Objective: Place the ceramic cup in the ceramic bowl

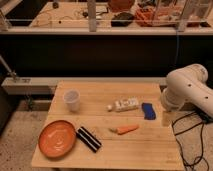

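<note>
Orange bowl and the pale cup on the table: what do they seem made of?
Bowl: likely glazed ceramic, its orange surface smooth with a soft sheen. Cup: looks matte white, ceramic or perhaps plastic; the look leaves it open. The pincer hangs at the right edge of the table, apart from both.

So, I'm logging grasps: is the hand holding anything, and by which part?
Nothing seems held: the hand hangs at the right edge of the table, while the ceramic cup stands free, well apart from it.
</note>
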